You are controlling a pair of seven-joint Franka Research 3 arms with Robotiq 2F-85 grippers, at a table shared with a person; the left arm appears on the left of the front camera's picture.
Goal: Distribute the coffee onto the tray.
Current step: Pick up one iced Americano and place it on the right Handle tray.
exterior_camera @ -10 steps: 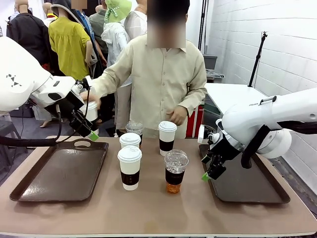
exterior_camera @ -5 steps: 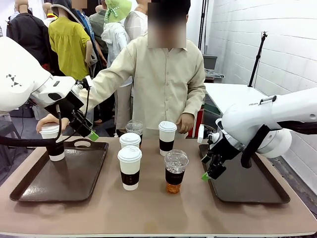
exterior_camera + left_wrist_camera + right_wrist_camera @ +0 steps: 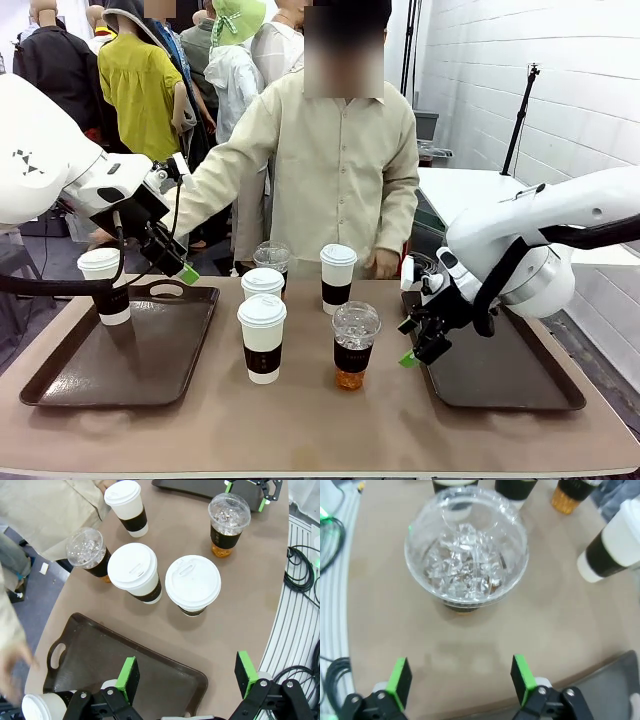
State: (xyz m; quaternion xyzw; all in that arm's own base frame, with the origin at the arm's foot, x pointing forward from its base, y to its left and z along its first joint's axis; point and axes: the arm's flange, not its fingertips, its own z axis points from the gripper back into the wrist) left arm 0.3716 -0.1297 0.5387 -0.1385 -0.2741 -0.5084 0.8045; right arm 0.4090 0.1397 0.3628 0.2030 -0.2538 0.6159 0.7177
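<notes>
Desk point(image 3: 300, 425) had a brown tray at each end, presumably one per arm. Left tray point(image 3: 140, 350) carried one white lidded paper cup point(image 3: 103, 285) at its far corner, leaving room for more. Right tray point(image 3: 500, 375) had none. The rest of the coffee point(image 3: 262, 335), five cups, sat mid-desk between the trays. Nearest my right arm was the clear dome-lidded iced cup point(image 3: 465, 555), likely my next pick. My right fingers point(image 3: 522, 679) were spread and lined up on it, not touching. My left fingers point(image 3: 127, 680) were spread too, holding nothing, over the left tray's edge.

The right hand point(image 3: 461, 679), its pads spread wide and empty, faces a clear dome-lidded cup point(image 3: 466, 555) on the table point(image 3: 545, 625).
</notes>
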